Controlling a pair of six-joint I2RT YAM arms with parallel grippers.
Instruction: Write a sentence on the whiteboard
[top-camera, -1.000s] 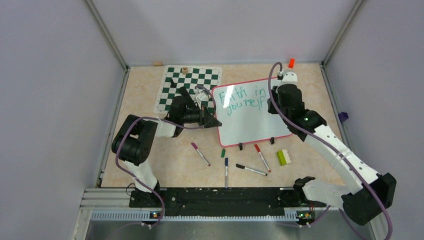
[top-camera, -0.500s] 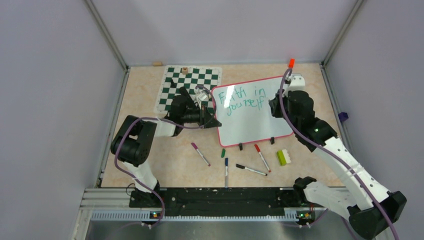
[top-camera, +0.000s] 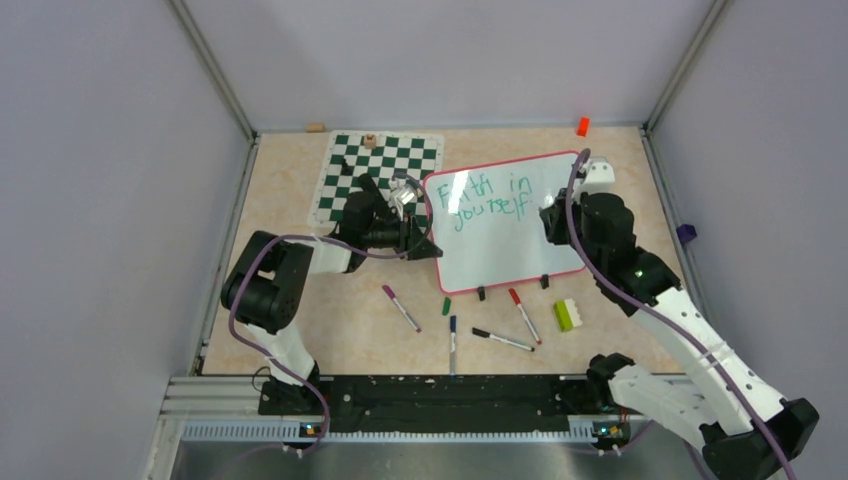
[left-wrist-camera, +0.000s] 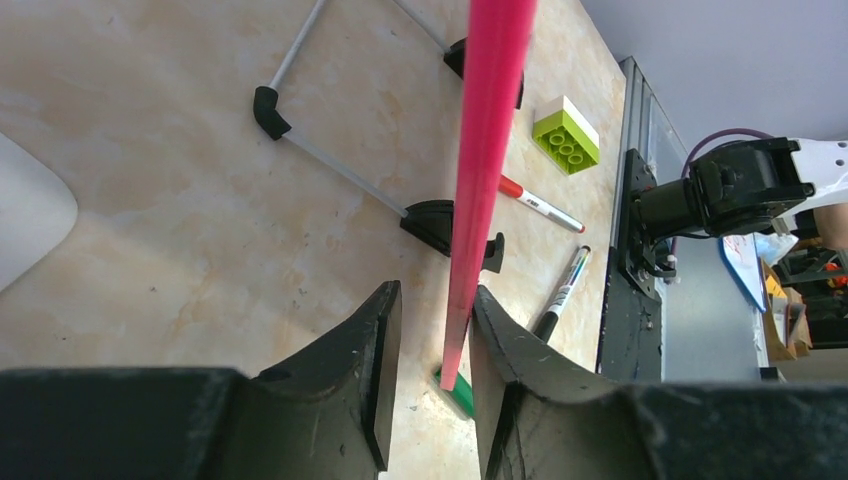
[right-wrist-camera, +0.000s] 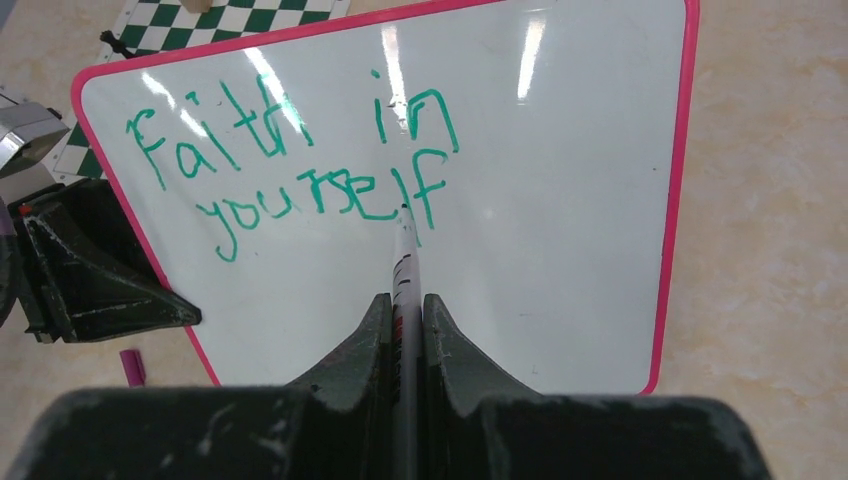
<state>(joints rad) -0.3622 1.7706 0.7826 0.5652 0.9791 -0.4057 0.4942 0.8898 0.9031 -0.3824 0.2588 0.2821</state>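
The whiteboard stands tilted on its black feet at mid-table, pink frame around it. The sentence is teal and reads "faith in yourself" in two lines. My right gripper is shut on a white marker. The marker's tip is beside the last "f" of "yourself"; I cannot tell whether it touches the board. My left gripper is at the board's lower left edge. In the left wrist view the pink frame edge runs between the open left gripper, against the right finger and clear of the left one.
A green-and-white chess mat lies behind the left arm. In front of the board lie purple, blue, black and red markers, a green cap and a green-white brick. An orange piece sits at the back.
The left jaws have opened off the whiteboard's frame edge. The right arm has drawn back slightly toward the near side with the marker, uncovering more of the board's top edge.
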